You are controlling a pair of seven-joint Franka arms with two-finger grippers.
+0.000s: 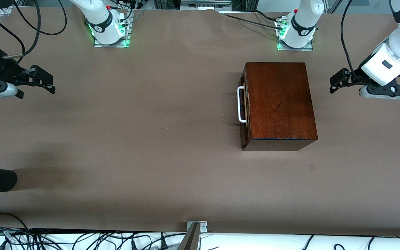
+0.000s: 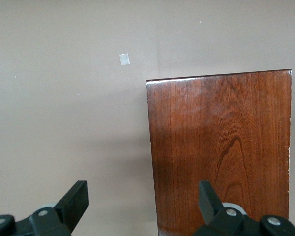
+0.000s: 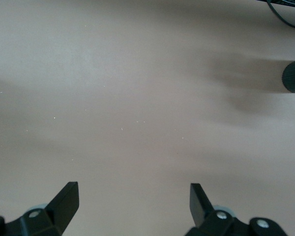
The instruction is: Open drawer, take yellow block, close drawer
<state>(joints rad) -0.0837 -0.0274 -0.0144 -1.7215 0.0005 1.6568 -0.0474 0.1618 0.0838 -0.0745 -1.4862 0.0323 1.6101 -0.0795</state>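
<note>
Right gripper (image 1: 45, 82) hanging with fingers spread wide, grasping nothing, over bare table (image 1: 134, 139) at the right arm's end. Drawer (image 1: 243, 104) sitting pushed shut in the wooden box (image 1: 278, 104), white handle (image 1: 240, 104) facing the right arm's end. Left gripper (image 1: 337, 80) hovering just beside the box, fingers parted and empty.

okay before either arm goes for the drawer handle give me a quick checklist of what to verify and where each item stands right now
1. Drawer shut in the wooden box: ok.
2. White handle unobstructed, facing the right arm's end of the table: ok.
3. Right gripper open, over bare table: ok.
4. Left gripper open, beside the box at the left arm's end: ok.
5. Yellow block's position: cannot tell, not visible.
</note>
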